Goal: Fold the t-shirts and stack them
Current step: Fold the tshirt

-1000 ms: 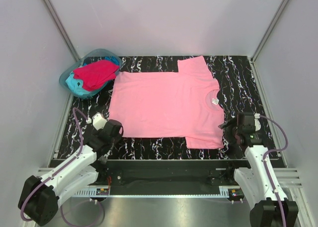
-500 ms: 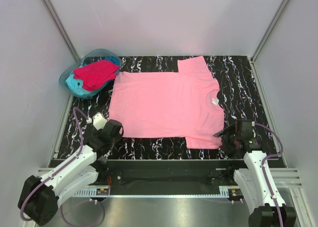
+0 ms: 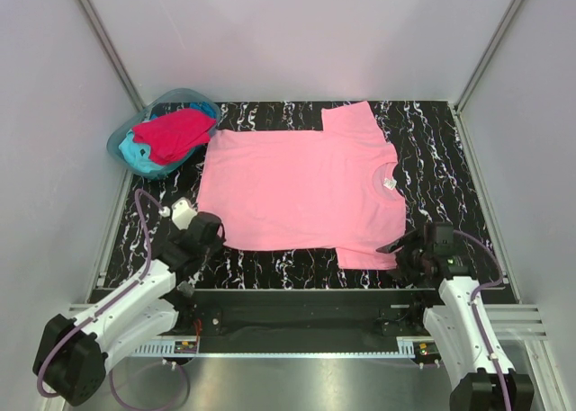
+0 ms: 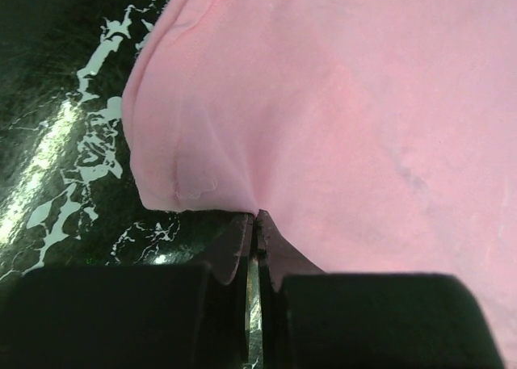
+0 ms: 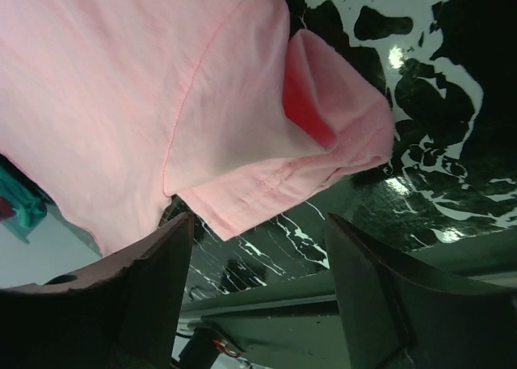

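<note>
The light pink t-shirt (image 3: 297, 186) lies flat on the black marbled table, collar to the right. My left gripper (image 3: 211, 234) is at its near left corner. In the left wrist view the jaws (image 4: 257, 215) are shut, tips pinching the puckered hem of the pink shirt (image 4: 339, 102). My right gripper (image 3: 396, 249) is open at the near sleeve. In the right wrist view its jaws (image 5: 258, 220) stand wide on either side of the sleeve's hem (image 5: 266, 187). The crimson t-shirt (image 3: 171, 132) and the turquoise t-shirt (image 3: 139, 157) lie bunched in the tub.
The translucent blue-green tub (image 3: 193, 97) stands at the far left corner of the table (image 3: 441, 159). White walls close in the sides and back. The table's front edge and a metal rail run just below the near sleeve (image 5: 323, 320).
My right gripper has moved left and down to the near sleeve's edge. My left gripper has edged a little forward at the shirt's near left corner. The shirt has not moved.
</note>
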Tool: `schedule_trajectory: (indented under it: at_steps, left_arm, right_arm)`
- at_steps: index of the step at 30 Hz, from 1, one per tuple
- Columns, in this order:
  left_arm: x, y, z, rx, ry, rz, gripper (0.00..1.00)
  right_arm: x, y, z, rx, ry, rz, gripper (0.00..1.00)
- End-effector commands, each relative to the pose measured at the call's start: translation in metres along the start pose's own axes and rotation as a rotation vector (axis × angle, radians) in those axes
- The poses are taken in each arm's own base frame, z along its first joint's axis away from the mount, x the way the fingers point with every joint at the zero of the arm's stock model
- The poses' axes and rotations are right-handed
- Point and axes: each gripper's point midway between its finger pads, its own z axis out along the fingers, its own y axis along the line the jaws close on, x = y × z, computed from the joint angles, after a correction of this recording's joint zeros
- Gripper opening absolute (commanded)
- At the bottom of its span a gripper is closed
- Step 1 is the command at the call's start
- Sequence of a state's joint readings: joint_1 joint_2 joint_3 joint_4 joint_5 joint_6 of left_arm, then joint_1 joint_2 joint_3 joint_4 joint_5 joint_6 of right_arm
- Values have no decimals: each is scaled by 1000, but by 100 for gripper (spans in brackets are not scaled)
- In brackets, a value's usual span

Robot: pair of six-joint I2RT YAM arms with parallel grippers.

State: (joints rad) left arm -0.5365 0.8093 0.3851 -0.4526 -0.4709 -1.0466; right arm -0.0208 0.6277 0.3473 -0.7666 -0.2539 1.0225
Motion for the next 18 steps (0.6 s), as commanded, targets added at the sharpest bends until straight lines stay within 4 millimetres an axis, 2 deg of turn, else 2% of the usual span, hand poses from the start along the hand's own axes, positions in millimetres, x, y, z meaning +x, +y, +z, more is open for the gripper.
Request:
schedule_trajectory:
  at_steps: [1, 3, 5, 9, 13, 17, 18]
  left_arm:
    - [-8, -31, -4, 110, -2, 0, 5]
    - [-9, -33, -5, 120, -3, 12, 6]
    - [-9, -36, -6, 135, -4, 20, 6]
    - [-10, -40, -7, 162, -6, 32, 6]
    - [-9, -45, -7, 181, 2, 35, 6]
    - [-10, -47, -7, 185, 2, 37, 6]
    - [-10, -47, -7, 185, 2, 39, 6]
  right_arm:
    - [7, 18, 1, -102, 45, 19, 73]
    - [5, 21, 0, -114, 35, 3, 73]
    - [11, 24, -1, -137, 69, -4, 74]
    - [20, 17, 6, -161, 110, 13, 73]
    - [24, 23, 11, -214, 131, 38, 72]
    - [7, 40, 4, -251, 53, -12, 72]
    - [-1, 54, -5, -282, 13, -55, 72]
